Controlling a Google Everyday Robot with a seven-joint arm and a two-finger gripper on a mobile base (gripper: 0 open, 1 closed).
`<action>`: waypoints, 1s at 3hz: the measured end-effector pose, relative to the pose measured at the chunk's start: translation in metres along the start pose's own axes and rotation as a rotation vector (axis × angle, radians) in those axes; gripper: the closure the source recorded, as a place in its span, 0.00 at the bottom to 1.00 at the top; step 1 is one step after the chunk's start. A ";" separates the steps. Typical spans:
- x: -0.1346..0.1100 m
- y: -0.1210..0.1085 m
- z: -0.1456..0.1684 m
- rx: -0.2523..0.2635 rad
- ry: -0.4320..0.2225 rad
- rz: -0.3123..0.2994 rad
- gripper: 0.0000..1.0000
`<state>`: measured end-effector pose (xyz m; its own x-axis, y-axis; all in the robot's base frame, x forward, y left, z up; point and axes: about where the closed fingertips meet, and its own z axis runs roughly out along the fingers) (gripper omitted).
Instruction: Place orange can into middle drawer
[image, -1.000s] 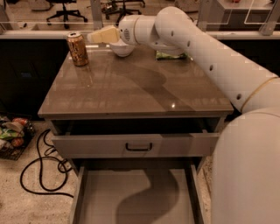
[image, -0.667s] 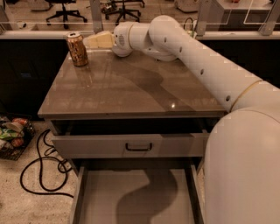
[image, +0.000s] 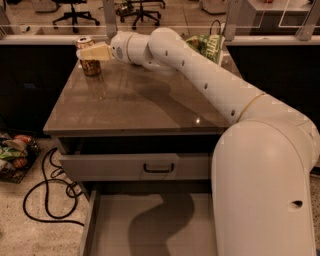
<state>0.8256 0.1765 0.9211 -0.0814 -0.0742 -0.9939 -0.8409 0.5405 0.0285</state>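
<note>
The orange can (image: 91, 67) stands upright at the far left corner of the brown tabletop (image: 130, 100); its silver top (image: 84, 41) shows. My gripper (image: 92, 52) reaches in from the right at the can's height and overlaps its upper middle, so it is at the can or around it. The middle drawer (image: 150, 227) is pulled out at the bottom of the view, with a bare grey floor that carries the arm's shadow. My white arm stretches from the lower right across the table.
A grey drawer with a black handle (image: 159, 168) is slightly open above the middle drawer. A green bag (image: 209, 45) lies at the table's far right. Black cables (image: 47, 197) and a basket of items (image: 15, 155) are on the floor at left.
My gripper has moved left along the far edge of the table, from beside the white bowl to the orange can. The can has stayed in place.
</note>
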 end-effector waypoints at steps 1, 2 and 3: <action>0.009 0.003 0.019 -0.006 -0.014 0.001 0.00; 0.013 0.004 0.033 -0.014 -0.025 0.002 0.00; 0.017 0.007 0.052 -0.046 -0.035 0.000 0.00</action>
<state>0.8462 0.2221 0.8991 -0.0633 -0.0442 -0.9970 -0.8646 0.5013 0.0327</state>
